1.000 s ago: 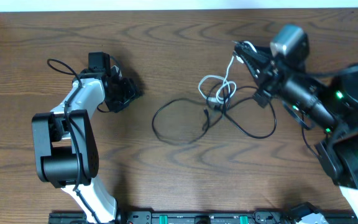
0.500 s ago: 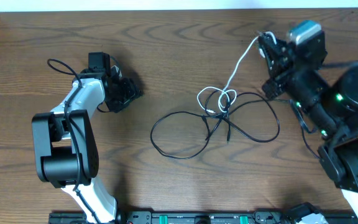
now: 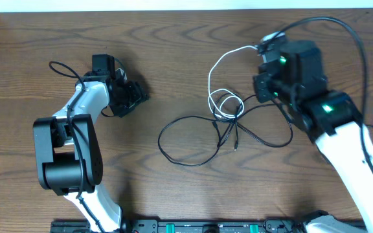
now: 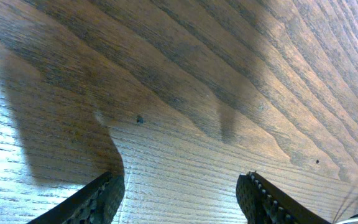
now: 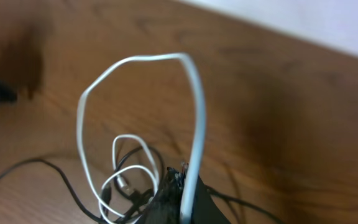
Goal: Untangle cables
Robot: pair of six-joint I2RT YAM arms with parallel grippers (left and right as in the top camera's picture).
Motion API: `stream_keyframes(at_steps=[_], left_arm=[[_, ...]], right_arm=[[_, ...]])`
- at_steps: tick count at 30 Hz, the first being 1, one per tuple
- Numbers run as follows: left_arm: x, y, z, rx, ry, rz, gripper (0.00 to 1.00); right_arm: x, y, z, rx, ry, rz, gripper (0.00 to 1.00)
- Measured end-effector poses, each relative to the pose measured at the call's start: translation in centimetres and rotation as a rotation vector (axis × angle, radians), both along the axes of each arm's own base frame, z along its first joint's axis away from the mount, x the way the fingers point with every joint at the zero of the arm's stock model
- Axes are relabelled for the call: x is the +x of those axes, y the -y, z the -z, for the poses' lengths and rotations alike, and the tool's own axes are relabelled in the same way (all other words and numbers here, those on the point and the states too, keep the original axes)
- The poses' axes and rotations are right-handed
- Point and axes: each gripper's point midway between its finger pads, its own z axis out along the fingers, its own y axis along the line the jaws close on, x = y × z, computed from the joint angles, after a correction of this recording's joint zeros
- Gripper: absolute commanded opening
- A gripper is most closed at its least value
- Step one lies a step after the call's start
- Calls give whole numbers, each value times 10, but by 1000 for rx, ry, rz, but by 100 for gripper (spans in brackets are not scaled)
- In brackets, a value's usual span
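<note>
White cord (image 5: pixel 154 58) is pinched between the pressed-together fingers of the right hand (image 5: pixel 182 202). It arches up from the tips and curves back down to the knot (image 3: pixel 228 111), where its small loops cross the black cord (image 3: pixel 186 139). That knot lies on the brown wooden surface (image 3: pixel 173 39), just left of the right hand. The black cord's big loop spreads out left of the knot, with another loop to its right. Well left of the knot, the left hand (image 4: pixel 180 199) hangs with its fingers spread, holding nothing, only bare wood grain between them.
</note>
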Motion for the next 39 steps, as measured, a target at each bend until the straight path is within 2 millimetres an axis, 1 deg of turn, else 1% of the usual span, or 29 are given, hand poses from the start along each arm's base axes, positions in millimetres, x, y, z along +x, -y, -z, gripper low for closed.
stream_keyframes(at_steps=[2,5,6,7,8,10,11,12,13,15,17,20,21,23,26,30,33,34,39], left_arm=[[0,0,0,0,0,0,64],[0,0,0,0,0,0,64],[0,0,0,0,0,0,64],[0,0,0,0,0,0,64],[0,0,0,0,0,0,64],[0,0,0,0,0,0,64],[0,0,0,0,0,0,64],[0,0,0,0,0,0,64],[0,0,0,0,0,0,64],[0,0,0,0,0,0,64],[0,0,0,0,0,0,64],[0,0,0,0,0,0,64],[0,0,0,0,0,0,64],[0,0,0,0,0,0,64],[0,0,0,0,0,0,64],[0,0,0,0,0,0,64],[0,0,0,0,0,0,64],[0,0,0,0,0,0,64],[0,0,0,0,0,0,64]], right_arm=[[5,-11,24,9,-69,-35,2],[9,-21,52,24,-149,-54,8],[11,-23,61,29,-174,-53,11],[12,-25,67,32,-191,-50,16],[14,-27,75,38,-210,-51,31],[18,-34,86,60,-235,-57,55],[19,-37,89,70,-243,-66,65],[20,-42,93,85,-251,-81,70],[21,-45,96,99,-259,-89,71],[21,-53,102,126,-280,-117,69],[18,-61,115,143,-322,-159,66],[9,-68,132,144,-385,-225,59],[4,-69,137,139,-405,-247,53],[-6,-71,146,123,-443,-307,47],[-14,-71,148,97,-451,-375,41],[-17,-74,148,79,-437,-429,38],[-20,-77,148,70,-430,-456,38],[-21,-78,148,65,-430,-466,39],[-38,-89,152,13,-443,-549,40]])
